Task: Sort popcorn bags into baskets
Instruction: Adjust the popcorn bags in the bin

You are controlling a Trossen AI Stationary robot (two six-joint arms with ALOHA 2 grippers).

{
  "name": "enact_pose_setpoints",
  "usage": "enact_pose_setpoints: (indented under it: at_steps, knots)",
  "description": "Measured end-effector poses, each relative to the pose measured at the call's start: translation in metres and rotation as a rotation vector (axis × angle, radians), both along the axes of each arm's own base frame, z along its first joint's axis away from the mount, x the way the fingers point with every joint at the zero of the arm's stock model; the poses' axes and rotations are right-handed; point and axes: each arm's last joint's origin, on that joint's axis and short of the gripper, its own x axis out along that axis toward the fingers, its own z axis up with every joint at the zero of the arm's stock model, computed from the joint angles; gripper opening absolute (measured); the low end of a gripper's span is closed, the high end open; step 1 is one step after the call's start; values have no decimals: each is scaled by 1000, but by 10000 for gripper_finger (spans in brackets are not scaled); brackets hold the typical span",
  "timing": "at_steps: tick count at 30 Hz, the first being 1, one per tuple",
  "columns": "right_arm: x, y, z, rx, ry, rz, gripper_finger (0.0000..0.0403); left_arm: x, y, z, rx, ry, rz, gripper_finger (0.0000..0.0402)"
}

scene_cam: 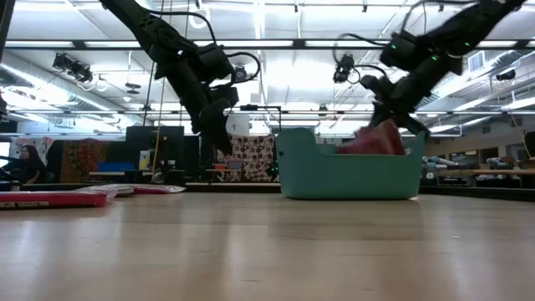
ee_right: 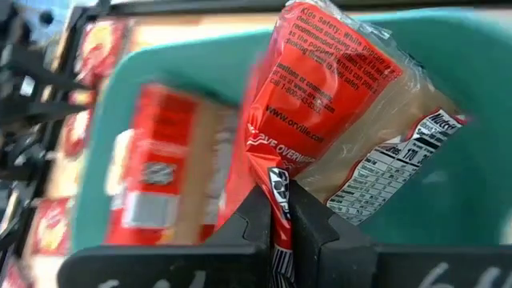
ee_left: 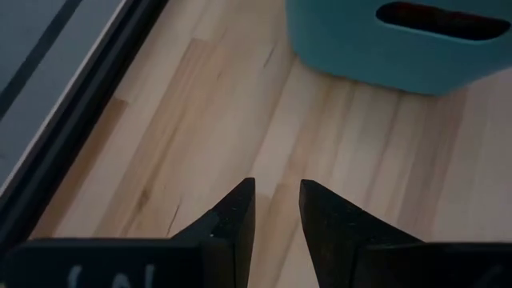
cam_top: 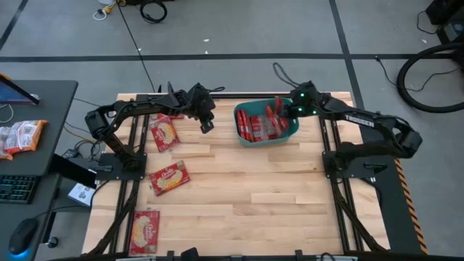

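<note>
Wooden table (cam_top: 239, 196): bears the work area and both arms. Teal basket (cam_top: 243, 135): stands at the far middle of the table, several red popcorn bags lying inside. Right gripper (ee_right: 280, 210): positioned over the basket, jaws closed tight on the edge of one popcorn bag (ee_right: 320, 112), which hangs crumpled above the basket's interior. Left gripper (ee_left: 277, 204): hovers above bare wood just left of the basket, jaws set to a narrow gap, holding and touching nothing. Four loose popcorn bags remain flat on the table's left side: two far (cam_top: 164, 133), one middle (cam_top: 169, 177), one near (cam_top: 146, 230).
</note>
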Motion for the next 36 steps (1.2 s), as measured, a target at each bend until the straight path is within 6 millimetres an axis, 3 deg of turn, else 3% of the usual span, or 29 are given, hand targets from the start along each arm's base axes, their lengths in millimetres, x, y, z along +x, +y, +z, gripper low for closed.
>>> enact_pose_setpoints:
  at_steps: [6, 12, 16, 20, 25, 28, 31, 36]
  knots:
    - [-23, -1, -21, 37, -11, -37, 24, 1, -1, 0, -14, -8, 18, 105]
    - [-24, -2, -30, 43, 28, -39, 85, 1, -1, 0, -26, -13, 35, 105]
    - [-24, -2, -23, 15, 78, 14, 127, 0, -1, 0, -29, -10, 37, 105]
    - [-19, -5, 8, -60, 164, 71, 157, 0, -1, 0, -31, -6, 36, 105]
    - [7, 5, 49, -202, 253, 155, 165, 0, -1, -1, -30, -4, 34, 105]
    - [31, 14, 54, -184, 290, 142, 165, 0, -1, 0, -18, -1, 20, 105]
    - [59, 21, 37, -59, 314, 118, 166, 0, -1, 0, -10, 0, 11, 105]
    - [97, 28, -13, 150, 416, 133, 170, 1, 0, 0, -6, -6, 9, 105]
